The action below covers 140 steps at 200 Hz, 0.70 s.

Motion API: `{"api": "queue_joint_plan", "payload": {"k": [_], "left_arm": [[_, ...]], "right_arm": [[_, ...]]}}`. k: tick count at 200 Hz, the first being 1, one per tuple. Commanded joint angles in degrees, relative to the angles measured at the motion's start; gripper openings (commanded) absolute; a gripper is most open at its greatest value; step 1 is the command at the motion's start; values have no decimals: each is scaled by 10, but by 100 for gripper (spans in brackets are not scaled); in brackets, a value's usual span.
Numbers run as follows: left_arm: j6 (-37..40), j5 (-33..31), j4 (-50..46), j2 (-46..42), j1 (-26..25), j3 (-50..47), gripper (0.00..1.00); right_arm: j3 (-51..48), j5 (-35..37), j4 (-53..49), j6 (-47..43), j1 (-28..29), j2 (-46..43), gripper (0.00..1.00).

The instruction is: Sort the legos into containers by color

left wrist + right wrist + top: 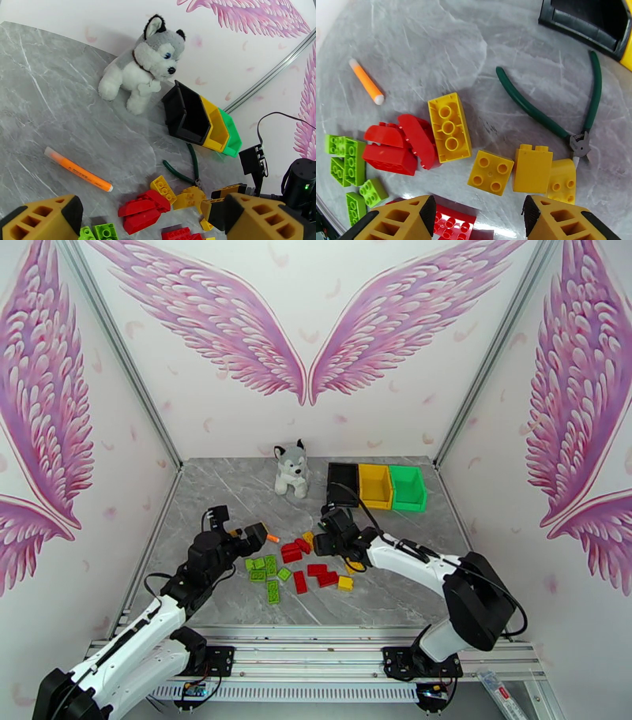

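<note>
Just ahead of the right claw [477, 205], yellow bricks [491, 172] block the way, with red bricks [391, 158] packed to their left. Pliers [537, 114] lie farther ahead on the right. Beyond the bricks the counter [434, 47] is open up to an orange stick [366, 81] at far left.

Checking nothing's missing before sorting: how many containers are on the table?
3, joined in a row at the back of the table: black bin left, yellow bin middle, green bin right.

Left end effector [146, 221] and right end effector [478, 213], both jaws apart
</note>
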Motion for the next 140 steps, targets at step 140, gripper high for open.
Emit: {"api": "queue_joint_plan", "payload": {"k": [140], "left_arm": [[16,-12,-10,40,0,22,99]], "right_arm": [[73,9,-28,12,10,113,62]]}}
